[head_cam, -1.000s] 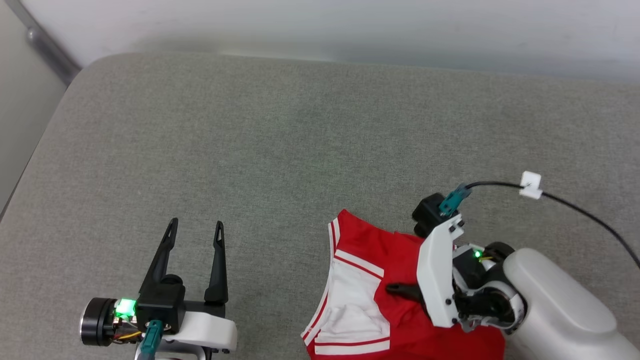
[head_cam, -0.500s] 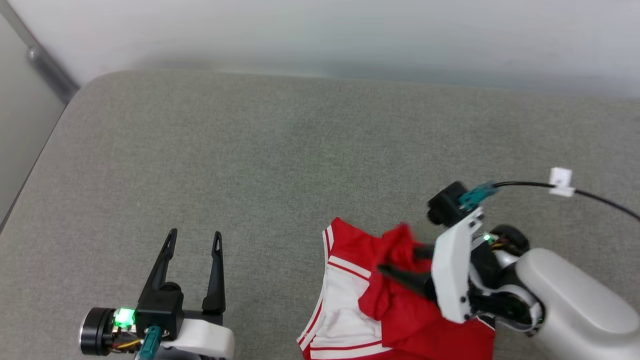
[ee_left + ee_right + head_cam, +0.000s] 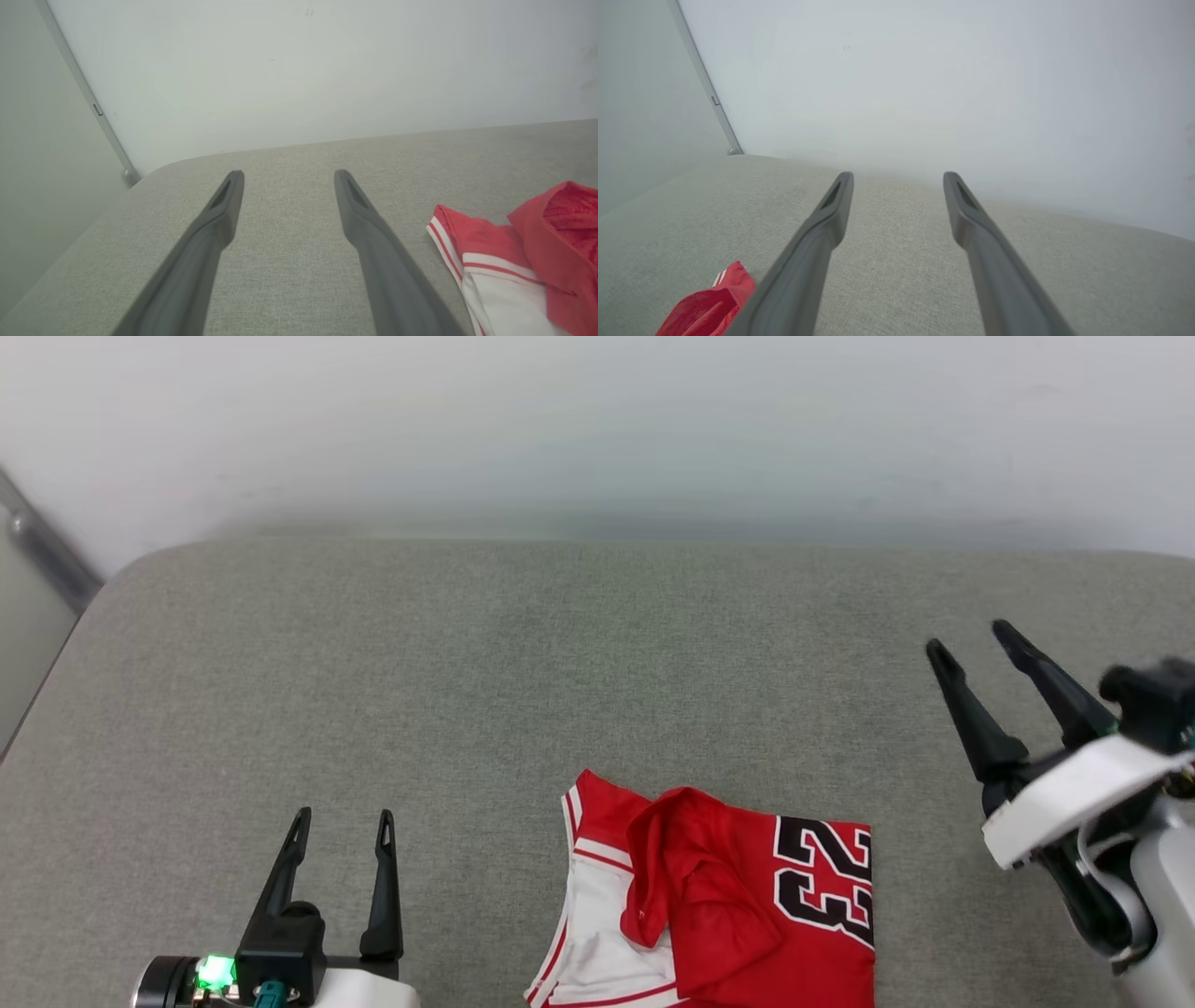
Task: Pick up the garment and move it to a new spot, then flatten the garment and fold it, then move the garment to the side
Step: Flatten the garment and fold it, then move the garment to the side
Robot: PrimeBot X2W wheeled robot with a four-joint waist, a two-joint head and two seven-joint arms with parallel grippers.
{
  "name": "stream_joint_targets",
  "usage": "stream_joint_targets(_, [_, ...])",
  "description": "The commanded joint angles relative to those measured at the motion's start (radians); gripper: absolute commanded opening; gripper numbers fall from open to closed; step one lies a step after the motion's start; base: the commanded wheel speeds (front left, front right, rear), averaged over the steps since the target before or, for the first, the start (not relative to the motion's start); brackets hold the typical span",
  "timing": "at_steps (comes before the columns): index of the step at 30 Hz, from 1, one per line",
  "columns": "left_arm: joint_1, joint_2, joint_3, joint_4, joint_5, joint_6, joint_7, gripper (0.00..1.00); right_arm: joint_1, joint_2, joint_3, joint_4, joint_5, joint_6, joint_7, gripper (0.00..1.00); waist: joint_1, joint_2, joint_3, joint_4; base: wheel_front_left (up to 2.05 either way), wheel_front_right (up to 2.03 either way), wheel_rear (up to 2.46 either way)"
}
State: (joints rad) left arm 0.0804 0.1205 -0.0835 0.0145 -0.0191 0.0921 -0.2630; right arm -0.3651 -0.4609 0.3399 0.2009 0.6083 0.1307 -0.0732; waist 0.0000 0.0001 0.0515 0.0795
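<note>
Garment (image 3: 747,915): red-and-white, lying rumpled on grey bench (image 3: 467,663), "23" showing, touching neither gripper. Left gripper (image 3: 343,816): hanging wide open, gripping nothing, garment to its right. Right gripper (image 3: 967,637): hanging wide open, empty, garment to its left.

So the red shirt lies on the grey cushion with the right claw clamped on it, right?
Not clamped: in the head view the right gripper stands open, apart from the garment, off to its right. The garment does lie on the grey cushion.
</note>
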Motion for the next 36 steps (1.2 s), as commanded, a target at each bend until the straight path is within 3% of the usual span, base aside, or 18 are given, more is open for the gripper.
stream_joint_targets(1, [0.013,0.001,0.005,-0.004,0.005,0.002,-0.002,1.00,0.046,0.035,-0.040,0.005,-0.035,0.000,-0.042,1.00,0.0000,-0.0001,-0.012,-0.010,0.00,0.00,0.00])
stream_joint_targets(7, [0.039,-0.001,0.006,-0.009,0.006,-0.002,-0.002,1.00,0.189,0.148,-0.196,-0.025,-0.216,0.000,-0.165,1.00,0.0000,-0.0001,-0.037,-0.022,0.00,0.00,0.00])
stream_joint_targets(12, [0.054,-0.002,0.009,-0.013,0.004,-0.007,-0.002,1.00,0.304,0.254,-0.302,-0.065,-0.291,0.000,-0.188,1.00,0.0000,-0.0001,-0.053,-0.021,0.00,0.00,0.00])
stream_joint_targets(18, [0.062,-0.005,0.011,-0.018,0.004,-0.010,-0.002,1.00,0.411,0.338,-0.357,-0.124,-0.363,0.000,-0.192,1.00,0.0000,-0.0001,-0.062,-0.019,0.00,0.00,0.00])
stream_joint_targets(25, [0.078,-0.009,0.012,-0.014,0.004,-0.014,-0.002,1.00,0.497,0.386,-0.383,-0.174,-0.403,0.000,-0.192,1.00,0.0000,-0.0001,-0.069,-0.020,0.00,0.00,0.00])
stream_joint_targets(36, [0.082,-0.014,0.011,-0.008,0.005,-0.021,-0.002,1.00,0.532,0.404,-0.393,-0.192,-0.427,0.000,-0.192,1.00,0.0000,-0.0001,-0.071,-0.018,0.00,0.00,0.00])
